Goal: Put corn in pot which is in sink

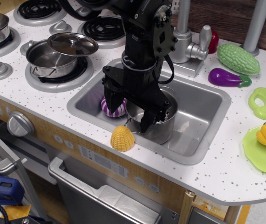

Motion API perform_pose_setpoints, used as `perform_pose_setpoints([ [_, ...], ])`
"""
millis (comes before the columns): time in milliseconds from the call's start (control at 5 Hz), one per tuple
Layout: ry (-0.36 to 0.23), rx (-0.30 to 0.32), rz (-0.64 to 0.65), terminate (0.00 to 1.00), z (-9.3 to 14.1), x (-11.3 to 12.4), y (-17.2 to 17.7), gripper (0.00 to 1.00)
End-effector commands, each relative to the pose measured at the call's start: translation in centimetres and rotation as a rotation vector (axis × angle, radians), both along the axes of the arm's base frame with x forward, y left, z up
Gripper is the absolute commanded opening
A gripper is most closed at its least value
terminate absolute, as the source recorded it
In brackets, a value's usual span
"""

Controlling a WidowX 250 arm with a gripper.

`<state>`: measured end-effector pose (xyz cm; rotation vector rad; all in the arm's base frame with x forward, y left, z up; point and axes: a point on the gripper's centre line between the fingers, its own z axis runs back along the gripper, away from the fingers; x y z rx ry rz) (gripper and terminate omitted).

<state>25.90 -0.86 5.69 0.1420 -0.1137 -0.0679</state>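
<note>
Nearest the camera, just below and left of the gripper [129,112], the corn [122,138] sits on the counter's front edge beside the sink [202,105]. It looks light, rigid and slick, best pinched across its ribbed flanks. It is yellow, stubby and domed. The jaws hang spread and empty over the pot [160,127].

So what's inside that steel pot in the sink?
Nothing can be made out in the pot: the gripper covers most of its opening. The corn sits outside, on the sink front edge.
</note>
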Motion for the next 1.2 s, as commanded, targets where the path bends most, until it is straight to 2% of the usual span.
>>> perform_pose_setpoints([
  [0,0.0,0.0,0.0,0.0,0.0,0.0,0.0,1.0],
  [200,-0.025,-0.006,-0.013,0.0,-0.8,0.4,0.7,1.0],
  [600,-0.06,-0.071,-0.033,0.0,-2.5,1.7,1.9,1.0],
  [1000,-0.06,-0.105,-0.013,0.0,-3.2,1.5,1.8,1.0],
])
